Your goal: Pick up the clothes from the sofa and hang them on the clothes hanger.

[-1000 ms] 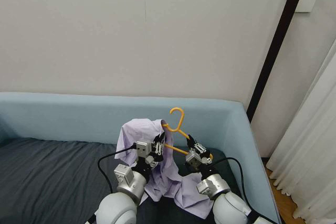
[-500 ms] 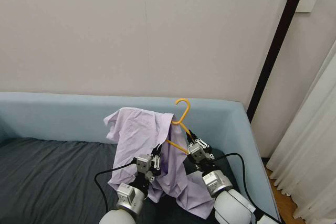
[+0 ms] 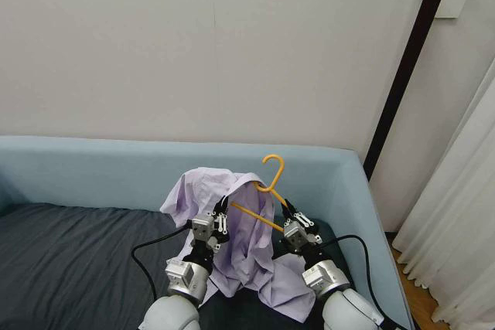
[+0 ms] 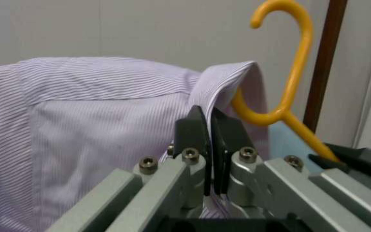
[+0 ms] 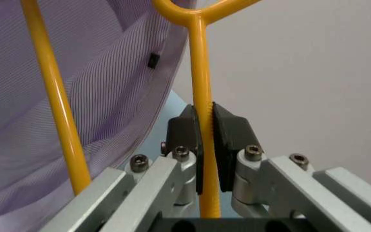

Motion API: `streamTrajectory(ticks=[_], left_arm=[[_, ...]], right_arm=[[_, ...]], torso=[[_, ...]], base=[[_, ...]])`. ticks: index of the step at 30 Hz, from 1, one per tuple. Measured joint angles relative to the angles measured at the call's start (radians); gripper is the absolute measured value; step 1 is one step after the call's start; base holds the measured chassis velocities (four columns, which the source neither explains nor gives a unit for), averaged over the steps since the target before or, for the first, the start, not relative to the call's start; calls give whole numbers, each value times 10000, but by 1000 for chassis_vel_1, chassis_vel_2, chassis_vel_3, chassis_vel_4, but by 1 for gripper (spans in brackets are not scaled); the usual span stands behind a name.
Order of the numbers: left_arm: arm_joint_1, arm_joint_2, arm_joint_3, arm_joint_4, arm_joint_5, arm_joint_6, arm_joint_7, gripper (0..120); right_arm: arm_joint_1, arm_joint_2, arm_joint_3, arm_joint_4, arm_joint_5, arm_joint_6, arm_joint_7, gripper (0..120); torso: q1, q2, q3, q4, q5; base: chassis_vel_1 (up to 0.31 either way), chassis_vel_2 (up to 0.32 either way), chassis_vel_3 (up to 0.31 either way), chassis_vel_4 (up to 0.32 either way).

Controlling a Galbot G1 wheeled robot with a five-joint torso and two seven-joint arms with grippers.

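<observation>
One lilac striped shirt (image 3: 232, 249) is draped over one yellow hanger (image 3: 272, 169), held up in front of the sofa (image 3: 77, 161) near its right end; the shirt's lower folds hang down over the dark seat cushion (image 3: 69, 260), and I cannot tell whether they touch it; the left end effector (image 4: 210, 126) has its fingers pressed together on a fold of the shirt just under the collar, beside the hanger's hook; the right end effector (image 5: 206, 123) pinches one bar of the hanger below the junction; the two stand side by side, the left in front of the shirt and the right at its right edge.
</observation>
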Motion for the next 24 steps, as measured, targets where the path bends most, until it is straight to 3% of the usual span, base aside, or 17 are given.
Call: streamTrajectory(ticks=[16, 24], left_arm=[[154, -277, 306, 393, 715, -152, 89, 0], [243, -517, 508, 589, 886, -821, 330, 4]], right_arm=[[183, 177, -154, -95, -51, -217, 1, 5], [221, 130, -43, 184, 203, -349, -5, 5]], torso=[[0, 0, 0, 1, 0], [0, 0, 0, -2, -1]], base=[[0, 0, 0, 0], [0, 0, 0, 0]])
